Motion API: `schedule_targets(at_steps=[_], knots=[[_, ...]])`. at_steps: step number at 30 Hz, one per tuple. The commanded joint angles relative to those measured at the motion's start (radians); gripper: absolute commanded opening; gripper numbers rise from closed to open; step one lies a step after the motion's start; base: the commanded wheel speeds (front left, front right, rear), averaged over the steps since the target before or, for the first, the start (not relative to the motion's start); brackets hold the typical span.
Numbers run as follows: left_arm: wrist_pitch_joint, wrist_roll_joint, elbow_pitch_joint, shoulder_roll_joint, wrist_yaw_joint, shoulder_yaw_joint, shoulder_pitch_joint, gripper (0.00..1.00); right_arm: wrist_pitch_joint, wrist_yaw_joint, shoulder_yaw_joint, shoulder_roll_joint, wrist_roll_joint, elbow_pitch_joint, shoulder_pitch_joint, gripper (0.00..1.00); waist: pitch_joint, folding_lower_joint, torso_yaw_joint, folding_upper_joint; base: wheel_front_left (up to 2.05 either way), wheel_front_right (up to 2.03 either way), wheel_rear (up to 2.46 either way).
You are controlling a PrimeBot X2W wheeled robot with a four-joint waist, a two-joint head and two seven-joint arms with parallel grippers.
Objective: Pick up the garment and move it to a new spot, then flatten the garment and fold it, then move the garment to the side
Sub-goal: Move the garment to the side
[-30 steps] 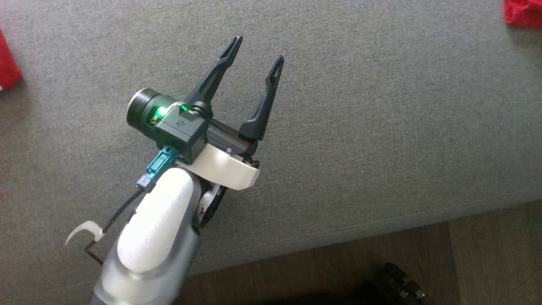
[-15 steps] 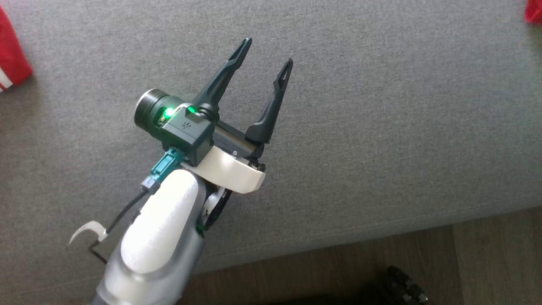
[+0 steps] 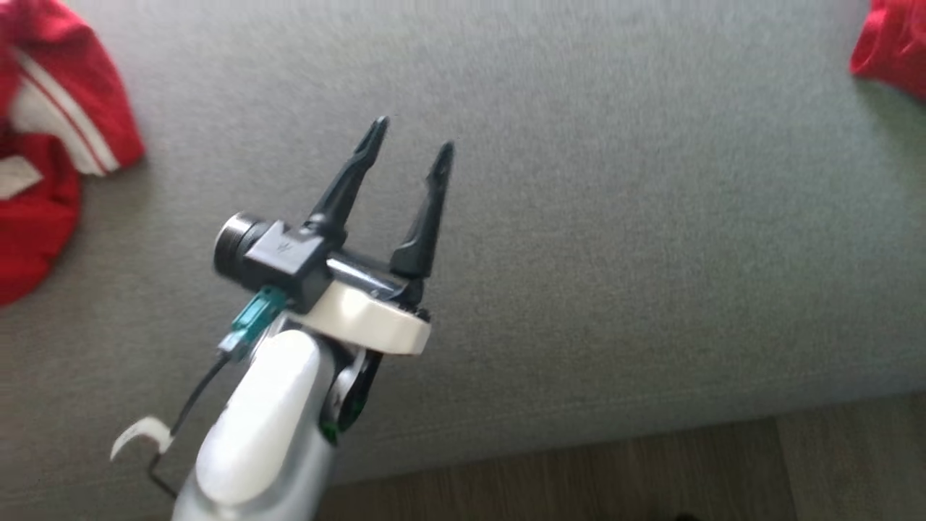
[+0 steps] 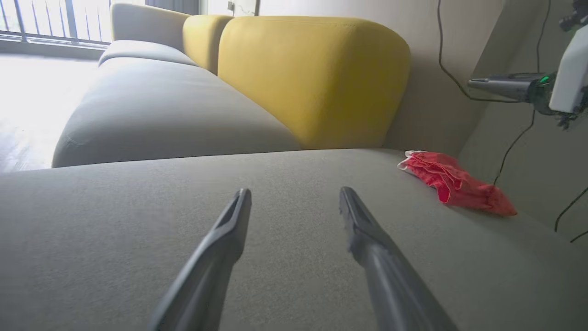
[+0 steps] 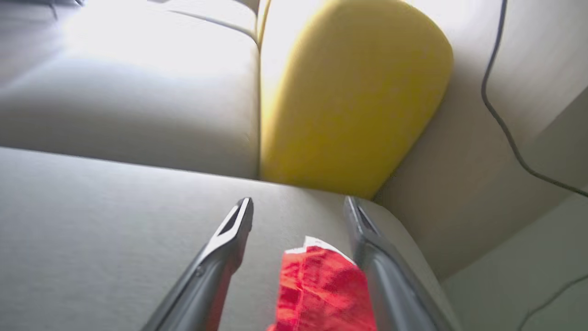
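1. Your left gripper (image 3: 412,137) hangs over the grey seat (image 3: 615,217). Its fingers are spread wide with nothing between them but bare fabric.
2. Your right gripper (image 5: 297,202) is also spread wide and grips nothing. The garment (image 5: 321,289) lies on the seat below, showing in the gap between the fingers; I can't tell if a finger brushes it.
3. In the left wrist view the garment (image 4: 455,184) is a crumpled red heap with a white edge. It sits at the far right of the seat, near the wall (image 4: 514,151), and the right gripper is up above it and clear of it.
4. In the head view the garment (image 3: 893,43) is at the top right corner, well apart from the left gripper.
5. A red cloth with white stripes (image 3: 51,145) is bunched at the seat's top left in the head view, also apart from the left gripper.
6. A yellow cushion (image 4: 312,78) stands upright behind the seat, left of the garment.
7. Dark cables (image 4: 448,69) run down the wall beyond the garment.
8. There is wood floor (image 3: 579,470) along the seat's near edge.
9. Nothing lies on the seat between the left gripper and the garment.
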Motion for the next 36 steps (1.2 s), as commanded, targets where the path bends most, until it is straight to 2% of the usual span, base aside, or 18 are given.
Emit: schedule_targets(at_steps=[1, 11, 19, 27, 33, 36], knots=[[-0.005, -0.005, -0.039, 0.005, 0.008, 0.041, 0.009, 1.0, -0.019, 0.0, 0.013, 0.007, 0.012, -0.045, 0.019, 1.0, -0.07, 0.0, 0.037, 0.0, 0.0, 0.0, 0.0], [-0.005, -0.004, -0.058, 0.005, 0.039, 0.173, 0.16, 1.0, -0.228, 0.0, 0.128, 0.149, 0.094, -0.084, 0.184, 1.0, -0.238, 0.0, 0.123, 0.0, 0.0, 0.0, 0.0], [-0.005, 0.001, -0.065, 0.005, 0.045, 0.261, 0.265, 1.0, -0.398, 0.0, 0.128, 0.274, 0.141, -0.096, 0.373, 1.0, -0.33, 0.0, 0.168, 0.0, 0.0, 0.0, 0.0], [-0.005, 0.01, -0.057, 0.005, 0.038, 0.305, 0.339, 1.0, -0.529, 0.0, 0.15, 0.322, 0.085, -0.066, 0.554, 1.0, -0.391, 0.0, 0.19, 0.0, 0.0, 0.0, 0.0], [-0.005, 0.008, -0.052, 0.005, 0.037, 0.31, 0.383, 1.0, -0.558, 0.0, 0.141, 0.334, 0.038, -0.056, 0.655, 1.0, -0.418, 0.0, 0.197, 0.0, 0.0, 0.0, 0.0], [-0.005, 0.005, -0.048, 0.005, 0.04, 0.31, 0.398, 1.0, -0.561, 0.0, 0.138, 0.335, 0.062, -0.063, 0.684, 1.0, -0.424, 0.0, 0.2, 0.0, 0.0, 0.0, 0.0]])
